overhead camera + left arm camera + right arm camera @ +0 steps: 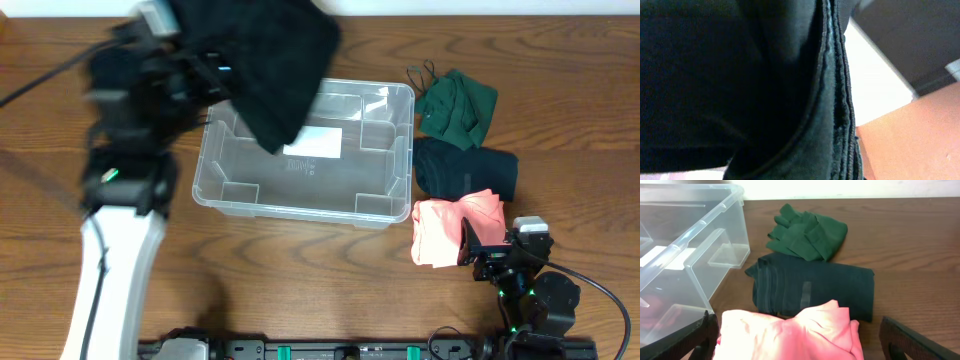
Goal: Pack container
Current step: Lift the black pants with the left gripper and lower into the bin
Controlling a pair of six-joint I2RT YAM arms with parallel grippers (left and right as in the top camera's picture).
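Left gripper (197,72) clenched on black garment (275,55), over container (300,207), far edge. Right gripper (800,342) fingers (702,335) wide apart, flanking pink garment (790,330), near-right corner.

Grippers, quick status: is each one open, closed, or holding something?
Left gripper: closed on the black garment, above the container.
Right gripper: open, holding nothing, by the pink garment.

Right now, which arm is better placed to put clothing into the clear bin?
Left: the left arm holds the black garment over the container; the right fingers sit open by the pink garment, outside.
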